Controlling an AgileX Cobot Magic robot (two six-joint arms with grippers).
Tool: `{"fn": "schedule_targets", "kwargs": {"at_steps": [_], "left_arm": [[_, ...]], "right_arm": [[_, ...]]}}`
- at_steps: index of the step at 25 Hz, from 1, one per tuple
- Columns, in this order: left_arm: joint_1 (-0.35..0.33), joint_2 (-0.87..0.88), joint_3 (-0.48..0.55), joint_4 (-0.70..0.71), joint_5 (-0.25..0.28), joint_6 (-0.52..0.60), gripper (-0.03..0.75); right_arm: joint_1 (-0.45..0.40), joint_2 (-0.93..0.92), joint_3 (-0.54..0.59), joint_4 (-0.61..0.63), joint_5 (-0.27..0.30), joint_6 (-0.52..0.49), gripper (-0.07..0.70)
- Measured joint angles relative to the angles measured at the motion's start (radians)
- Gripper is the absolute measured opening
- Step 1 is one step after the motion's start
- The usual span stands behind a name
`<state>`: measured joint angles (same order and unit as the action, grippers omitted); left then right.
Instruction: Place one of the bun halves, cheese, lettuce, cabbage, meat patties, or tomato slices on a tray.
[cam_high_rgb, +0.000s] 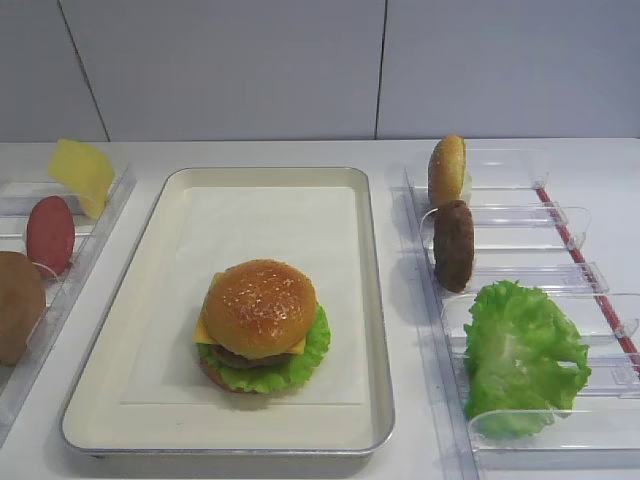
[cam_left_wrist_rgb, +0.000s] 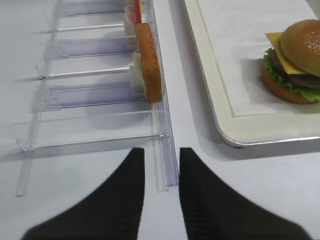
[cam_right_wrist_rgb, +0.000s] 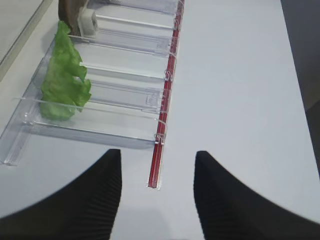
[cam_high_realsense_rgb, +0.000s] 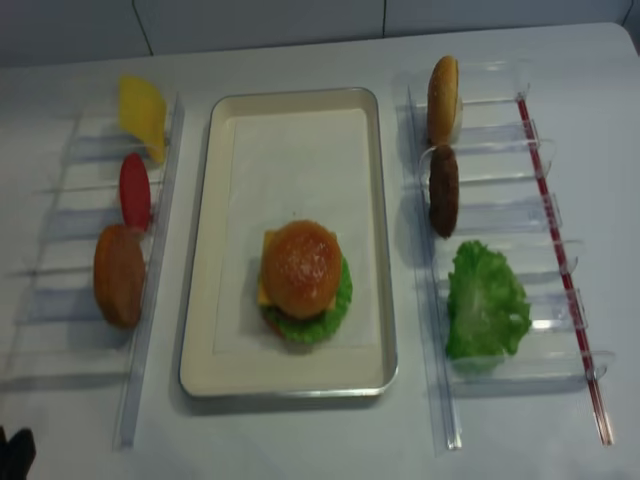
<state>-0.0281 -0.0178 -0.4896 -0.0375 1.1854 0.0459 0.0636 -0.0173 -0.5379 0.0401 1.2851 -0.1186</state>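
Low over the bare tabletop, right gripper (cam_right_wrist_rgb: 156, 195): dark ribbed fingers (cam_right_wrist_rgb: 97, 200) spread wide apart, nothing between them, nothing touched. Just ahead, the near end of a red strip (cam_right_wrist_rgb: 159, 160) edging a clear plastic rack (cam_right_wrist_rgb: 125, 107). Standing in that rack's nearest slot, a ruffled green lettuce leaf (cam_right_wrist_rgb: 64, 75); one slot farther, a dark meat patty (cam_high_rgb: 454, 245) on edge; farther again, a bun half (cam_high_rgb: 446, 170) on edge.

On the other side, left gripper (cam_left_wrist_rgb: 161, 187): fingers a narrow gap apart, empty, hanging above the near end of the left rack (cam_left_wrist_rgb: 95, 95). Upright in that rack, another bun half (cam_left_wrist_rgb: 148, 62), then a red tomato slice (cam_high_rgb: 50, 233), then a yellow cheese slice (cam_high_rgb: 82, 174) at the far end.

Between the two racks, the silver-rimmed tray (cam_high_rgb: 375, 300), lined with white paper. On its nearer half, a finished burger (cam_high_rgb: 260, 325): sesame bun on top, cheese corner poking out, patty, lettuce frill, bottom bun beneath.
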Motion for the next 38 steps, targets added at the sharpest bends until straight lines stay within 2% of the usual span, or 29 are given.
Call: {"fn": "schedule_targets", "kwargs": {"at_steps": [2,5,9,12,15,38], "left_arm": [[0.0,0.0,0.0,0.0,-0.001,0.0,0.179],[0.0,0.0,0.0,0.0,-0.001,0.0,0.179],[0.0,0.0,0.0,0.0,-0.001,0.0,0.179],[0.0,0.0,0.0,0.0,-0.001,0.0,0.179],[0.0,0.0,0.0,0.0,-0.002,0.0,0.179],[0.0,0.0,0.0,0.0,-0.002,0.0,0.18]], "right_arm": [[-0.05,0.0,0.015,0.026,-0.005,-0.003,0.377],[-0.114,0.0,0.026,0.039,-0.053,-0.006,0.368],[-0.175,0.0,0.033,0.039,-0.083,-0.006,0.356],[-0.182,0.0,0.057,0.037,-0.129,-0.006,0.347],[-0.184,0.0,0.065,0.037,-0.142,-0.006,0.346],[-0.185,0.0,0.065,0.031,-0.146,-0.006,0.325]]}}
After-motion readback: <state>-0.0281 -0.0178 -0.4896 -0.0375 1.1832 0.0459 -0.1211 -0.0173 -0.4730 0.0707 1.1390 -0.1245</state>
